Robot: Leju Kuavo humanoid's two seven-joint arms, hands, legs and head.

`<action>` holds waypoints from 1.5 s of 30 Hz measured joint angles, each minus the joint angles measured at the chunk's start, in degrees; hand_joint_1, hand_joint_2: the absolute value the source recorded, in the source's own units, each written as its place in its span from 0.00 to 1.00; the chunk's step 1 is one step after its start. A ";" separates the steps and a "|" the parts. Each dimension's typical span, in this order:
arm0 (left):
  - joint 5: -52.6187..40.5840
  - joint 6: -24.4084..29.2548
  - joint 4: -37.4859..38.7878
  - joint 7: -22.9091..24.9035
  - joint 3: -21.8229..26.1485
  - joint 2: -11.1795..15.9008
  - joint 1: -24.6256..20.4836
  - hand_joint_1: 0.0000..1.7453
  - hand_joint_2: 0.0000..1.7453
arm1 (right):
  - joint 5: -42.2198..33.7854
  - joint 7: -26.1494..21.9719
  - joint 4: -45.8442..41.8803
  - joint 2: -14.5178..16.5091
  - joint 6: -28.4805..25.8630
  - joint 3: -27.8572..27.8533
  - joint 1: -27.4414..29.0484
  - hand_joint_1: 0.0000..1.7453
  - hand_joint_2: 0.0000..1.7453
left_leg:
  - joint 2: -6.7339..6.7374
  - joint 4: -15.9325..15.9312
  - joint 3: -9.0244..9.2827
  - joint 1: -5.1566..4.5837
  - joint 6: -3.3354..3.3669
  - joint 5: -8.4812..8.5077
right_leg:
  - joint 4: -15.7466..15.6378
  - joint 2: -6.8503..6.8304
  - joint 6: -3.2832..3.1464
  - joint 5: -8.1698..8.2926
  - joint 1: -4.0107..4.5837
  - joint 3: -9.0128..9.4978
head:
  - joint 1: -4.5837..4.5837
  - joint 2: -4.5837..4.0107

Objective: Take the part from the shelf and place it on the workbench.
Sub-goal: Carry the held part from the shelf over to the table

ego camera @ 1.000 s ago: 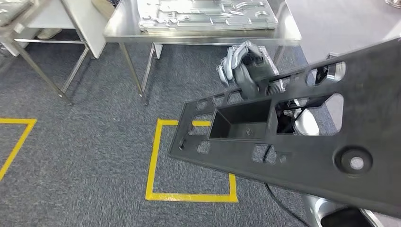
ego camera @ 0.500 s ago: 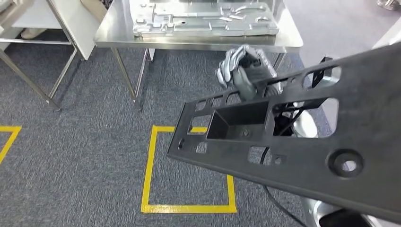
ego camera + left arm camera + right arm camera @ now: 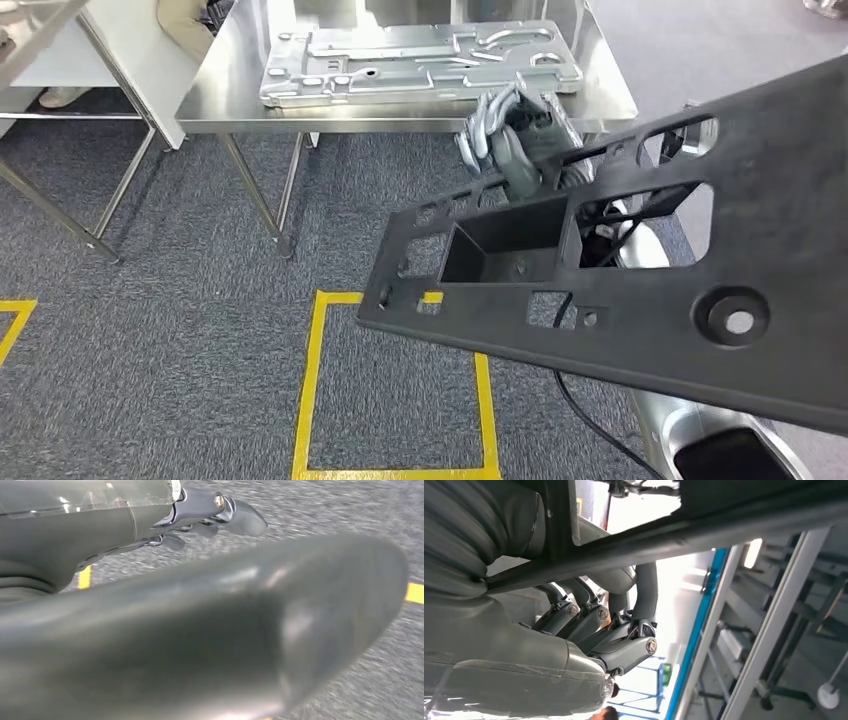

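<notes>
So the big black plastic part point(image 3: 640, 300) is hanging in the air, tilted, stretching from the middle of the head view out to the near right, with all its cutouts and a boxy recess facing up. The right hand point(image 3: 515, 140) is sitting at the part's far edge, fingers curled over it and gripping it; from the wrist camera the same right hand point(image 3: 589, 625) is showing its fingers bent around a dark bar of the part point(image 3: 704, 530).

The left hand point(image 3: 210, 517) is hanging down over the carpet, and I honestly can't tell whether its fingers are loose or clenched, since a blurry grey shape is blocking most of that shot.

Room stuff: the floor is grey carpet point(image 3: 170, 330) with a square of yellow tape point(image 3: 312, 380) just under the part's near left corner. Farther off, a stainless steel workbench point(image 3: 400, 112) is standing on thin legs, with a flat stamped metal panel point(image 3: 420, 62) lying on top. Another metal frame table point(image 3: 60, 150) is showing at the far left, next to a white panel.
</notes>
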 joint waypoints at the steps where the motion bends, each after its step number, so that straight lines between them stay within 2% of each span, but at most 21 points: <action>1: 0.05 0.05 0.00 -0.11 0.00 -0.02 -0.04 0.00 0.00 | -0.05 -0.11 0.27 0.08 0.12 0.04 -0.16 1.00 1.00 | -0.01 3.63 -2.62 -0.02 -0.08 -1.13 | -0.05 0.03 -0.17 -0.57 0.04 0.66 | -0.06 -0.01; 3: 0.14 0.14 0.00 -0.28 0.00 -0.02 0.04 0.00 0.00 | -0.08 -0.23 0.87 0.18 0.37 0.16 -0.19 1.00 1.00 | -0.02 8.13 -7.20 -0.06 -0.14 -4.85 | -0.05 0.20 -0.34 -1.89 0.19 2.15 | -0.09 0.00; 5: 0.12 0.15 0.00 -0.36 0.00 -0.02 0.36 0.00 0.00 | -0.08 -0.26 1.42 0.20 0.48 0.25 -0.22 1.00 1.00 | -0.02 6.45 -9.00 -0.10 0.08 -5.78 | -0.05 0.47 -0.39 -3.36 0.39 4.07 | -0.13 0.00; 6: 0.08 0.15 0.00 -0.37 0.00 -0.02 0.53 0.00 0.00 | -0.08 -0.27 1.64 0.20 0.50 0.27 -0.28 1.00 1.00 | -0.03 3.55 -8.93 -0.15 0.35 -3.83 | -0.04 0.57 -0.35 -4.14 0.50 5.11 | -0.14 -0.01; 9: -0.03 0.15 0.07 -0.38 -0.01 0.04 0.89 0.00 0.00 | -0.23 -0.31 2.36 0.24 0.53 0.33 -0.53 1.00 1.00 | -0.15 -5.58 -8.27 -0.62 1.47 6.88 | 0.13 0.86 0.17 -6.44 0.83 7.18 | -0.21 -0.01; 10: -0.04 0.19 0.09 -0.39 -0.01 0.05 0.88 0.00 0.00 | -0.32 -0.33 2.55 0.26 0.50 0.34 -0.62 1.00 1.00 | -0.20 -6.84 -8.09 -0.77 1.85 8.68 | 0.36 0.96 0.49 -6.90 0.87 7.49 | -0.21 -0.01; 12: -0.05 0.27 0.08 -0.44 -0.02 0.01 0.69 0.00 0.00 | -0.40 -0.35 2.68 0.30 0.43 0.35 -0.96 1.00 1.00 | -0.21 -7.25 -7.18 -0.74 2.53 8.46 | 0.98 1.05 1.12 -7.16 0.88 7.77 | -0.21 -0.01; 15: -0.03 0.33 0.07 -0.56 -0.01 0.01 0.51 0.00 0.00 | -0.53 -0.43 2.69 0.28 0.34 0.31 -1.59 1.00 1.00 | -0.17 -7.74 -5.39 -0.41 3.26 7.42 | 7.35 0.64 2.05 -7.64 0.58 4.63 | -0.09 0.01; 17: 0.00 0.33 0.07 -0.58 0.00 0.02 0.46 0.00 0.00 | -0.72 -0.42 2.77 0.28 0.09 0.28 -1.77 1.00 1.00 | -0.20 -7.79 -4.27 -0.38 3.41 6.33 | 14.49 0.45 2.76 -10.48 0.08 -0.36 | 0.01 0.00; 19: 0.09 0.34 0.07 -0.57 0.00 -0.02 0.53 0.00 0.00 | -0.97 -0.27 2.85 0.28 -0.23 0.25 -1.79 1.00 1.00 | -0.29 -7.79 -2.80 -0.31 3.31 5.04 | 17.32 0.36 3.23 -13.00 -0.36 -4.01 | 0.03 -0.01; 20: 0.14 0.37 0.07 -0.57 0.01 -0.05 0.58 0.00 0.00 | -1.12 -0.15 2.86 0.27 -0.33 0.22 -1.82 1.00 1.00 | -0.35 -7.79 -1.88 -0.27 3.21 4.32 | 15.92 0.29 3.31 -12.58 -0.50 -4.57 | 0.04 -0.01; 21: 0.19 0.39 0.07 -0.57 0.01 -0.09 0.61 0.00 0.00 | -1.25 -0.05 2.86 0.27 -0.39 0.19 -1.89 1.00 1.00 | -0.39 -7.79 -0.91 -0.24 3.07 3.58 | 12.88 0.18 3.25 -10.60 -0.59 -4.37 | 0.04 -0.01; 23: 0.24 0.42 0.08 -0.55 0.02 -0.13 0.68 0.00 0.00 | -1.49 0.15 2.91 0.24 -0.45 0.14 -2.08 1.00 1.00 | -0.44 -7.78 0.70 -0.27 2.61 2.12 | 5.35 -0.18 2.82 -3.45 -0.48 -3.25 | 0.02 -0.01; 25: 0.35 0.37 0.10 -0.51 0.02 -0.15 0.56 0.00 0.00 | -1.61 0.45 3.06 0.23 -0.63 0.11 -2.26 1.00 1.00 | -0.45 -7.91 1.72 -0.34 1.91 1.05 | 1.61 -0.34 2.09 0.90 -0.10 -2.66 | -0.01 -0.01; 29: 0.64 0.33 0.10 -0.56 0.03 -0.17 0.36 0.00 0.00 | -1.63 0.86 2.93 0.19 -1.15 -0.01 -3.20 1.00 1.00 | -0.35 -5.67 1.84 -0.27 0.63 0.69 | 0.24 -0.08 0.43 0.17 -0.09 -0.36 | -0.13 0.00; 34: 1.06 0.60 0.11 -0.77 0.13 -0.22 0.33 0.00 0.00 | -1.37 1.45 2.86 0.16 -1.92 -0.02 -3.82 1.00 1.00 | -0.31 8.41 -8.13 -0.11 -0.14 -4.58 | -0.17 0.12 -0.35 -2.37 0.18 2.91 | -0.45 0.00; 36: 1.16 0.79 0.11 -0.80 0.24 -0.22 0.61 0.00 0.00 | -0.68 2.20 2.86 0.15 -3.22 0.01 -3.96 1.00 1.00 | -0.31 4.97 -8.70 -0.12 0.10 -2.25 | -0.15 0.32 -0.30 -3.74 0.30 4.72 | -0.50 0.00; 38: 1.27 0.92 0.11 -0.81 0.43 -0.21 0.97 0.00 0.00 | 0.10 2.88 2.87 0.14 -4.93 0.04 -4.24 1.00 1.00 | -0.32 -2.64 -7.49 -0.25 0.71 4.19 | -0.05 0.47 -0.05 -5.22 0.46 6.47 | -0.53 0.00; 40: 1.38 0.97 0.13 -0.84 0.60 -0.20 1.03 0.00 0.00 | 0.56 3.28 2.84 0.08 -6.38 0.08 -4.57 1.00 1.00 | -0.33 -6.60 -6.66 -0.53 1.42 7.85 | 0.03 0.59 0.53 -6.33 0.56 7.32 | -0.53 0.00; 43: 1.40 0.98 0.12 -0.90 0.64 -0.22 0.76 0.00 0.00 | 0.72 3.62 2.39 -0.01 -7.46 0.05 -5.01 1.00 1.00 | -0.34 -7.34 -5.70 -0.63 2.45 7.79 | 1.06 0.62 1.50 -6.53 0.49 7.39 | -0.56 0.00; 45: 1.39 0.98 0.11 -0.95 0.67 -0.24 0.72 0.00 0.00 | 0.74 3.74 2.04 -0.13 -7.58 -0.02 -5.40 1.00 1.00 | -0.30 -8.01 -4.60 -0.45 2.97 7.40 | 5.18 0.49 2.09 -7.00 0.32 5.17 | -0.45 0.00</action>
